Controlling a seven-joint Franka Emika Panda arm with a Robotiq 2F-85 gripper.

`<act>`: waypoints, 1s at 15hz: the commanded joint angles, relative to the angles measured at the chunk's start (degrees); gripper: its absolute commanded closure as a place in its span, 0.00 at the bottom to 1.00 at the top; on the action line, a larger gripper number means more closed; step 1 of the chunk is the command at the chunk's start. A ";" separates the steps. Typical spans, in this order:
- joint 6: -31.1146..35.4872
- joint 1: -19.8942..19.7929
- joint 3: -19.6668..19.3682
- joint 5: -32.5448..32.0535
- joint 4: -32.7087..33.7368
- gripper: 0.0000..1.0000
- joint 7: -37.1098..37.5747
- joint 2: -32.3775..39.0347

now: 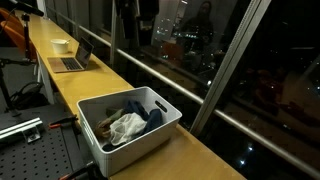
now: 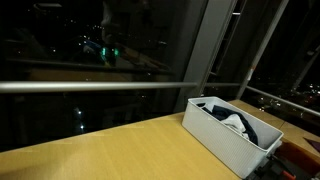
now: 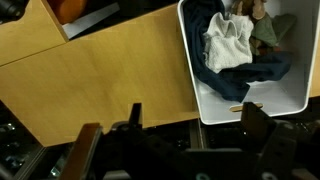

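The gripper (image 3: 192, 112) is seen at the lower edge of the wrist view, its 2 fingers spread wide and nothing held between them. Just beyond, at 1 o'clock, the white bin (image 3: 199, 85) is set on the wooden counter (image 3: 100, 80). It is rectangular, texture-walled and rounded at the corners. Inside, a crumpled white cloth (image 3: 228, 45) is laid over a limp dark blue garment (image 3: 268, 72). The step in hand is judged to be a hover short of the bin. A next move would call for centring over the soft cloth, clear of the hard rim. In an exterior view, a laptop (image 1: 72, 60) is seen at 11 o'clock from the bin.
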 commanded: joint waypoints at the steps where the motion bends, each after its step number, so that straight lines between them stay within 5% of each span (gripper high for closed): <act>1: 0.19 0.45 0.16 -0.24 0.62 0.00 0.04 0.56; 6: 4.38 3.46 3.12 0.39 4.91 0.00 1.17 7.55; 15: 18.93 7.65 5.50 2.57 13.44 0.00 1.97 33.77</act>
